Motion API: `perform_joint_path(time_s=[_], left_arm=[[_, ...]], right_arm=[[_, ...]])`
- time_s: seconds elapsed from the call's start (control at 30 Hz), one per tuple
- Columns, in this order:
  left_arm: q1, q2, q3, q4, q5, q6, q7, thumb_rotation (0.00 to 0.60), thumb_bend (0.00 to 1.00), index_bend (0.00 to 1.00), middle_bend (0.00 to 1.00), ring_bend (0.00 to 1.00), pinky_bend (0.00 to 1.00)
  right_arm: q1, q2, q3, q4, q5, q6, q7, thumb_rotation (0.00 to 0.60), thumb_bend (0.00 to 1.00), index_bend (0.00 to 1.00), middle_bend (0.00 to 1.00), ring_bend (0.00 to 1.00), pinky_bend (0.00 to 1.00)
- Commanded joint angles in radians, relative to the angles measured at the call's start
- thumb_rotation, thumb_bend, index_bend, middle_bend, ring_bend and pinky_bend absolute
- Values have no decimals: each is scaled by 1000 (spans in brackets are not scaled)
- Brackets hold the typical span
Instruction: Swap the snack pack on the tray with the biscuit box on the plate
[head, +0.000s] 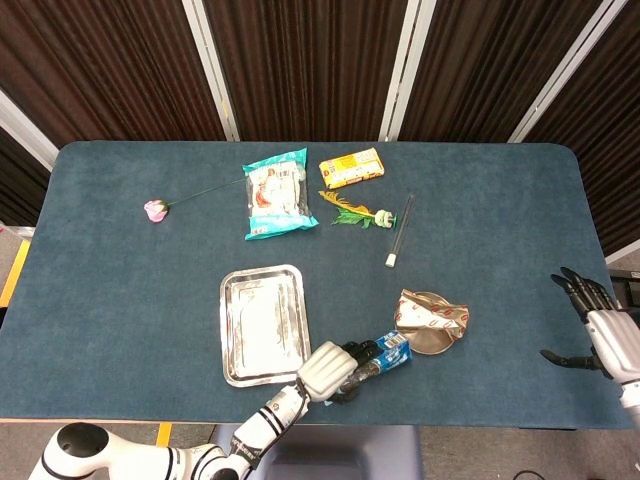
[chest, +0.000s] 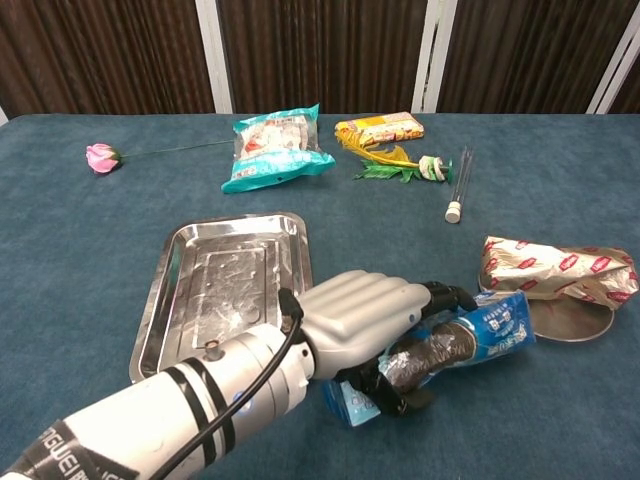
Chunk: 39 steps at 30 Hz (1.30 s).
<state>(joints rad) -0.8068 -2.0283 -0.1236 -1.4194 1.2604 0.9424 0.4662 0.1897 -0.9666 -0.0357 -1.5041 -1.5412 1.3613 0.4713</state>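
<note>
My left hand (head: 330, 368) (chest: 360, 320) grips the blue biscuit box (head: 392, 350) (chest: 495, 333) near the table's front edge, its fingers wrapped around the box's middle. The box's far end lies close to the round metal plate (head: 425, 342) (chest: 565, 318). A gold and red snack pack (head: 432, 315) (chest: 555, 270) lies across that plate. The steel tray (head: 262, 322) (chest: 225, 285) sits bare just left of my left hand. Far right, over the table's edge, my right hand (head: 600, 325) hangs with fingers spread, holding nothing.
At the back lie a teal snack bag (head: 277, 192), a yellow packet (head: 351, 168), a pink rose (head: 156, 209) on a long stem, a green and yellow feather toy (head: 355, 214) and a thin glass tube (head: 399, 233).
</note>
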Motion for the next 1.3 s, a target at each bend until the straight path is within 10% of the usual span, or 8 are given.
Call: perform_joint_path(time_s=[0.03,0.83,0.93,1.13,1.3], left_arm=[[20,-24,12,41,62,53,-65,600,457,460,652,745,925],[175,366,-4,-18,165,268,-263,600,471,504,696,795,972],[199,372,19,2,166,269,-312,600,433,384,570,660,826],[203,387,24,-41,126,218,-317,600,358,0,16,34,229],[206,386,21,-98,127,219,-313,600,356,0,0,0,130]], right_arm=[[-1,-1,2,-2,-2,-3,-3,600,152,0,0,0,0],[-5,-13,1,-37,-35,-28,-93,600,152,0,0,0,0],[-3,-20,1,-48,-33,-36,-121,600,152,0,0,0,0],[-5,-26,2,-61,-34,-39,-151,600,152,0,0,0,0],[-9,-27,4,-63,-34,-34,-156,600,152,0,0,0,0]])
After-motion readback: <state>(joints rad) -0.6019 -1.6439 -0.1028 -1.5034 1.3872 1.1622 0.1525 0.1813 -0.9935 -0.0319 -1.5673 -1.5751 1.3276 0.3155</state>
